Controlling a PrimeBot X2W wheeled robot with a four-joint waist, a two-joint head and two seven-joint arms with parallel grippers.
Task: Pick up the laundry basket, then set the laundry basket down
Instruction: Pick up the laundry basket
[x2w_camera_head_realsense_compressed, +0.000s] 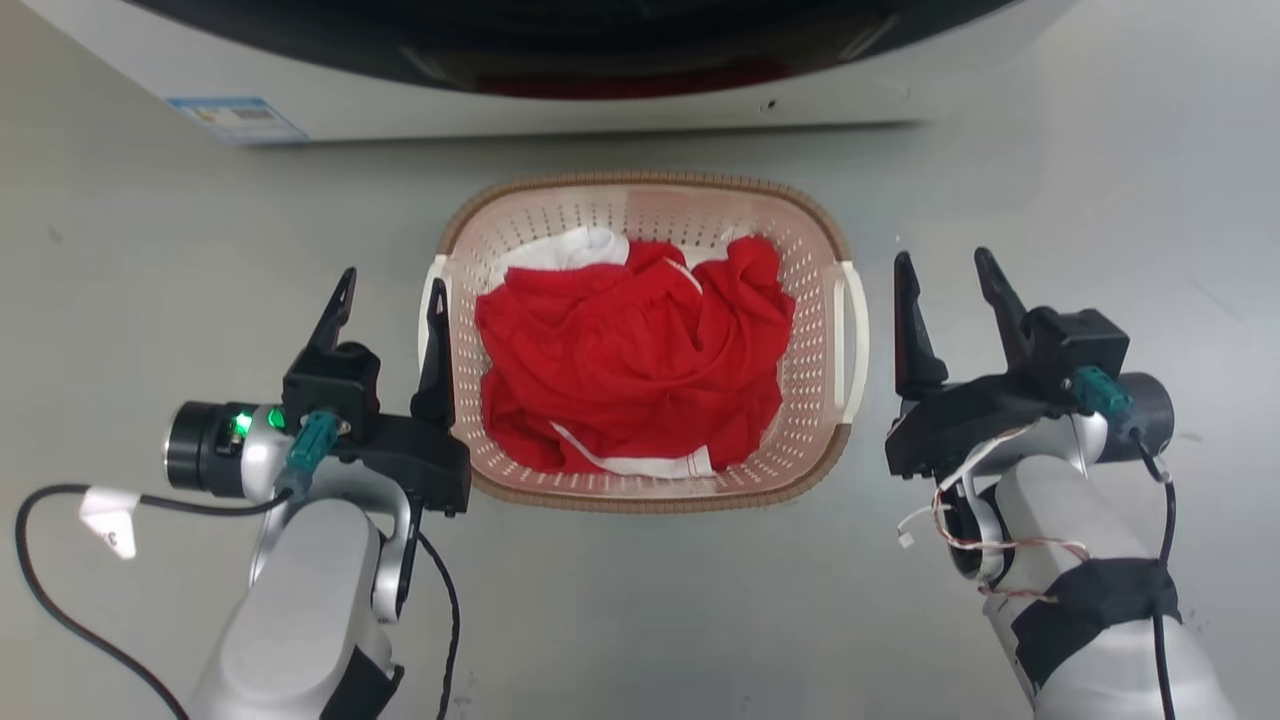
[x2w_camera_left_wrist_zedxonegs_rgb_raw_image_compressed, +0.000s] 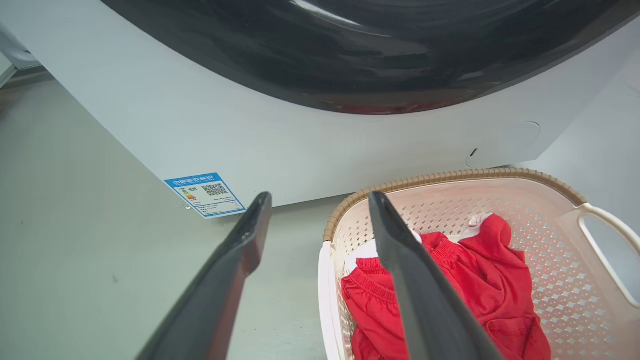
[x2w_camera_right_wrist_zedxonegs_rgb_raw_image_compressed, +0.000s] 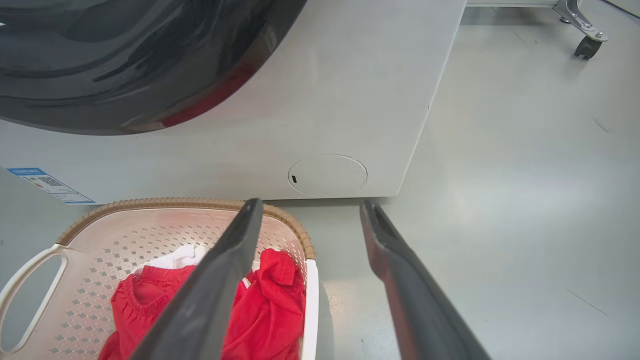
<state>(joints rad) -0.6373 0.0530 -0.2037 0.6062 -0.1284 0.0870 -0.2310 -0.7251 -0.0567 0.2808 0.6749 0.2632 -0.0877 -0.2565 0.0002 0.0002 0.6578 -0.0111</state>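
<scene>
Centre of the head view: the laundry basket (x2w_camera_head_realsense_compressed: 815, 395), pale pink and perforated with a brown woven-look rim, resting on the grey floor (x2w_camera_head_realsense_compressed: 640, 610) just in front of the washing machine (x2w_camera_head_realsense_compressed: 520, 115). A crumpled red garment (x2w_camera_head_realsense_compressed: 630, 360) lies inside, with white cloth (x2w_camera_head_realsense_compressed: 565, 248) at its far edge. The left gripper (x2w_camera_head_realsense_compressed: 392, 283) stands at the basket's left side, fingers spread; its inner finger (x2w_camera_head_realsense_compressed: 436, 350) overlaps the white left handle (x2w_camera_head_realsense_compressed: 424, 312) (contact cannot be told). The right gripper (x2w_camera_head_realsense_compressed: 944, 257), fingers likewise parted and holding nothing, sits just beside the white right handle (x2w_camera_head_realsense_compressed: 855, 340), apart from it. A blue label (x2w_camera_head_realsense_compressed: 238, 118) marks the machine's lower front, and a caster wheel (x2w_camera_right_wrist_zedxonegs_rgb_raw_image_compressed: 585, 47) shows far off.
</scene>
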